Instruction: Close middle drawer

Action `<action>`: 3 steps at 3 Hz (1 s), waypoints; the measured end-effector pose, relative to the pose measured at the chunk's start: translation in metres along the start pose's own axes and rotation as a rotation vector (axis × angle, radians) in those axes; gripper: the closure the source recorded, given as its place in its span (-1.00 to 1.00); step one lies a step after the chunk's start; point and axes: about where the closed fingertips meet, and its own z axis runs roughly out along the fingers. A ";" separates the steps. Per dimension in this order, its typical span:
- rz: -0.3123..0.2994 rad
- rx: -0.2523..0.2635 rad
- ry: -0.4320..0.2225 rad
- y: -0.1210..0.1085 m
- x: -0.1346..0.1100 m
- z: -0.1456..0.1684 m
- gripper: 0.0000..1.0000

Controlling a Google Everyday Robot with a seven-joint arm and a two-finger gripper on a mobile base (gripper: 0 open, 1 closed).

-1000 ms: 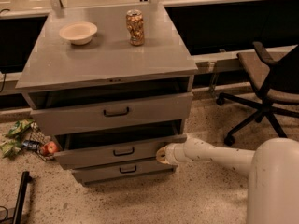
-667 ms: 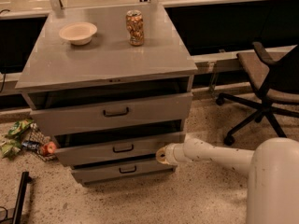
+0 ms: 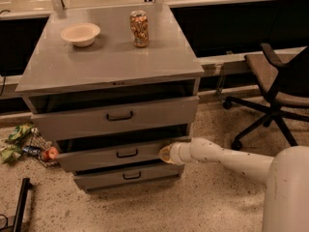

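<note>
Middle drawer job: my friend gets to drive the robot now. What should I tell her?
Gripper: low, at the right end of the middle drawer's front; I can't tell if it touches.
Middle drawer: sticking out of the cabinet, dark gap above its front.
Done: gripper is in place to push.
Left: push the drawer fully in.
Top drawer is out too; leave it.

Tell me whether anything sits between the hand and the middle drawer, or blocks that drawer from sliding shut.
Nothing visible does. The hand is at the front of the middle drawer, at its right end, with nothing between them. The tray's inside is too dark to check.
</note>
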 end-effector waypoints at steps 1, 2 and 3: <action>-0.005 0.018 -0.016 -0.002 -0.017 -0.015 1.00; 0.009 0.022 -0.071 0.006 -0.037 -0.033 1.00; 0.044 -0.003 -0.210 0.025 -0.072 -0.068 1.00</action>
